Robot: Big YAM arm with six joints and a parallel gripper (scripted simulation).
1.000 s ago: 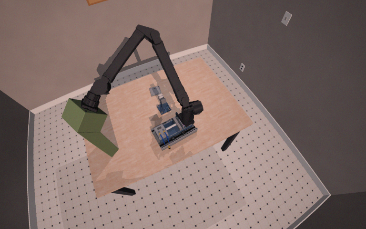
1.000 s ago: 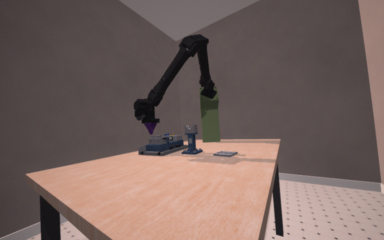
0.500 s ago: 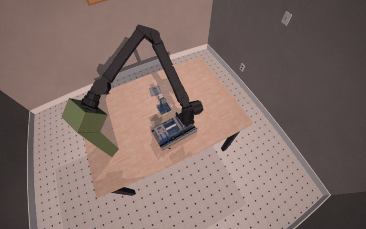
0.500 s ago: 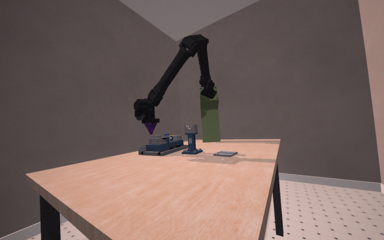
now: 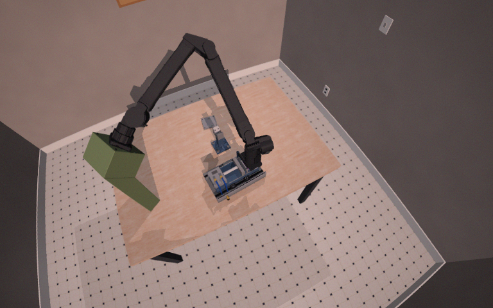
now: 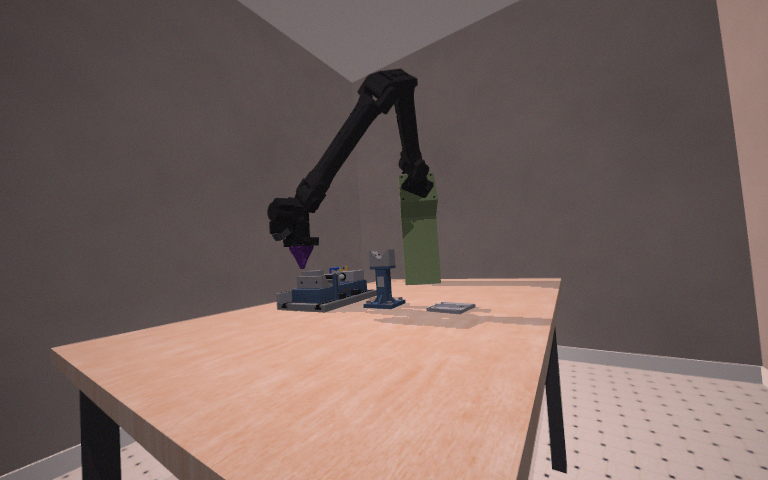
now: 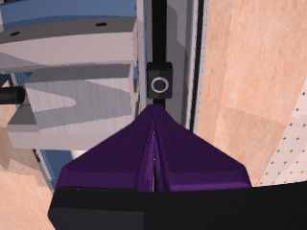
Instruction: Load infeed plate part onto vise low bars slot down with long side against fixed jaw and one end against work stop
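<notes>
From the top, my jaws point down over the vise, towards the end away from the blue air hoses; their tips are hidden beneath my wrist. The V-block, on its blue stand, and the infeed plate lie off to one side of my jaws, the plate farther away than the V-block.

From the exterior, my purple fingers come together in a point just above the vise, clenched on nothing. The V-block stands beside the vise, well below my wrist, with the plate beyond it.

From the wrist, the fingers meet along their middle, tips by the vise's edge rail. The part lies in the vise, to the left of my jaws in this view and apart from them. Its long side is alongside the fixed jaw — whether they touch fully, I cannot tell. The dark work stop is at its far end, close up or touching. Which way the slot faces is hidden from me.
</notes>
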